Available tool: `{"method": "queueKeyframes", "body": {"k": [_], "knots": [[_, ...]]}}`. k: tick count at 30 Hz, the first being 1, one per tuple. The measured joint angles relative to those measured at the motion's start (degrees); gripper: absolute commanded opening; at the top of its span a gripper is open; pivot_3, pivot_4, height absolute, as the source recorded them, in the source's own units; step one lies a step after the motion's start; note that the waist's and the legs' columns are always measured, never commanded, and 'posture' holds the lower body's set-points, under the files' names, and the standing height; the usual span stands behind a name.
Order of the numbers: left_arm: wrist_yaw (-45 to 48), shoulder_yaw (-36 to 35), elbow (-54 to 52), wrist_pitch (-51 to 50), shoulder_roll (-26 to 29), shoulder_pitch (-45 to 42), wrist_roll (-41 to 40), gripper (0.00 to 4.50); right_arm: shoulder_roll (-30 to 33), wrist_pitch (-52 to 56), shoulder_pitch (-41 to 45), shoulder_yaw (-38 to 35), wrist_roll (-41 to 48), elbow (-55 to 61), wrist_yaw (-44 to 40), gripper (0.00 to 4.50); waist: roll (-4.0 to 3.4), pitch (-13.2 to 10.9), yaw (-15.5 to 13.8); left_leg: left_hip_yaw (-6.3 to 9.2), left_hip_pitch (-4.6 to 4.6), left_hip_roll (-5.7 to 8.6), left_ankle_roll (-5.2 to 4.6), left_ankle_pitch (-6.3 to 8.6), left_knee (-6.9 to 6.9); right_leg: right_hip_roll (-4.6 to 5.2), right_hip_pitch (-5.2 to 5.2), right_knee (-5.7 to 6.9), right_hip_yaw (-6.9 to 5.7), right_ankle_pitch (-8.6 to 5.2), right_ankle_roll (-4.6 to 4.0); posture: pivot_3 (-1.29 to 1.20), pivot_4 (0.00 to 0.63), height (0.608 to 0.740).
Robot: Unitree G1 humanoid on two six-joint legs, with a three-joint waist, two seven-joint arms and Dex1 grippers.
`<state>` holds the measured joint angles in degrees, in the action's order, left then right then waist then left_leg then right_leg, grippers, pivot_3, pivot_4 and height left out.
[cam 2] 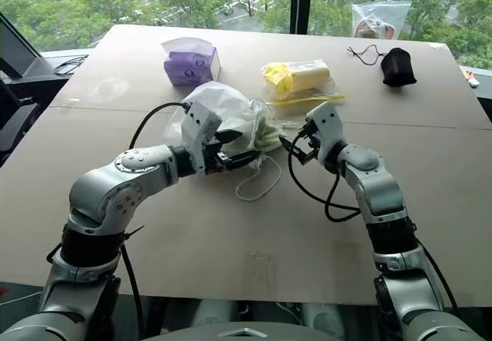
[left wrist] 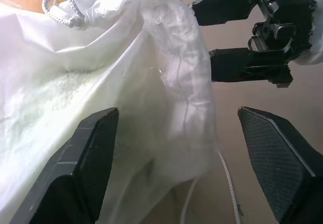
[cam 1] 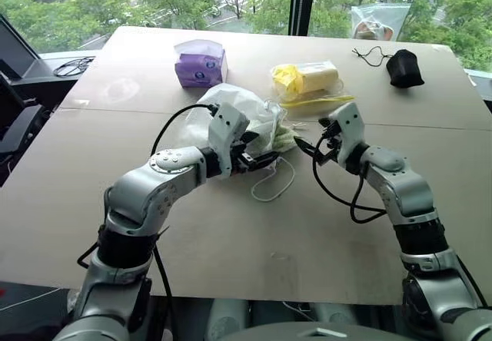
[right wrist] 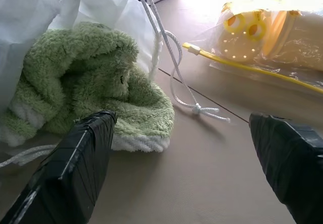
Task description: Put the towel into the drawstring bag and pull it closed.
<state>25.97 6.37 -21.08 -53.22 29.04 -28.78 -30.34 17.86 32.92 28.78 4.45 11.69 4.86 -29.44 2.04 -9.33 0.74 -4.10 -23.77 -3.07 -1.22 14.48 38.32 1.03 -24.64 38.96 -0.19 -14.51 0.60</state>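
Observation:
The milky-white drawstring bag (cam 1: pixel 231 107) lies crumpled at the table's middle. The pale green towel (right wrist: pixel 91 77) pokes out of its right end, partly under the plastic (cam 1: pixel 286 136). White cords (cam 1: pixel 273 187) trail from the bag over the table toward me. My left gripper (cam 1: pixel 260 149) stands open against the bag's near side. The bag's gathered edge (left wrist: pixel 171 57) hangs between its spread fingers, ungripped. My right gripper (cam 1: pixel 311 145) is open just right of the towel, pointing at it, with nothing between its fingers (right wrist: pixel 86 153).
A purple tissue pack (cam 1: pixel 200 64) sits behind the bag. A clear zip bag with yellow contents (cam 1: pixel 307 80) lies close behind the towel. A black pouch (cam 1: pixel 403 68) and a clear bag (cam 1: pixel 377 22) are at the far right. Bare tabletop (cam 1: pixel 231 241) stretches in front.

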Motion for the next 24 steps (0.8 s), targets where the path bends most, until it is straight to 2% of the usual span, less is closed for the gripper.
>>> {"method": "queueKeyframes", "body": {"k": [6,10,13,16,20,24], "knots": [[0.7,0.6,3.9,6.2,-0.2,-0.9,4.4,0.03,1.9,0.6,-1.1,-0.9,0.4,1.5,-0.2,4.50,0.00,0.0,0.1,0.00,0.01,0.00,-0.01,0.01,0.00,-0.03,0.00,0.01,0.00,0.00,0.00,0.00,0.150,0.740],[4.1,-1.5,7.8,11.1,1.9,-3.5,6.0,0.03,2.6,-0.6,-1.1,-1.0,-0.1,1.2,-0.3,4.50,0.00,0.0,0.0,-0.01,0.00,0.00,-0.01,0.01,0.01,-0.04,0.00,-0.01,-0.01,0.00,0.00,0.00,0.150,0.740],[10.0,-4.2,9.8,12.7,4.4,-4.1,4.2,0.03,2.5,-2.6,0.9,-0.7,-0.3,-3.3,-1.7,4.50,-0.01,0.0,0.3,-0.06,0.01,0.00,0.00,0.00,0.01,-0.06,-0.01,-0.02,0.02,0.00,0.00,0.00,0.150,0.740],[19.1,-7.6,11.8,13.8,9.3,-3.6,0.6,0.03,2.0,-5.1,3.8,0.7,-0.7,-9.1,-4.3,4.50,-0.03,0.0,0.5,-0.05,0.00,-0.02,0.01,-0.01,0.00,-0.10,-0.06,-0.01,0.00,-0.01,-0.01,0.00,0.150,0.740],[33.8,-10.4,16.5,14.8,18.5,-3.0,-2.8,0.03,0.5,-10.7,10.2,3.5,-3.1,-19.7,-7.0,4.50,-0.06,-0.1,0.7,-0.05,-0.02,-0.03,0.02,-0.01,-0.01,-0.10,-0.08,-0.02,-0.04,-0.01,-0.01,0.00,0.150,0.740],[38.8,-10.7,19.3,15.2,20.7,-2.9,-2.9,0.03,-3.1,-14.9,13.9,6.0,-4.9,-28.4,-9.2,4.50,-0.06,-0.1,0.6,-0.06,-0.07,-0.01,-0.01,0.00,0.00,-0.06,-0.08,-0.05,-0.03,-0.01,0.00,0.00,0.150,0.740]]}}
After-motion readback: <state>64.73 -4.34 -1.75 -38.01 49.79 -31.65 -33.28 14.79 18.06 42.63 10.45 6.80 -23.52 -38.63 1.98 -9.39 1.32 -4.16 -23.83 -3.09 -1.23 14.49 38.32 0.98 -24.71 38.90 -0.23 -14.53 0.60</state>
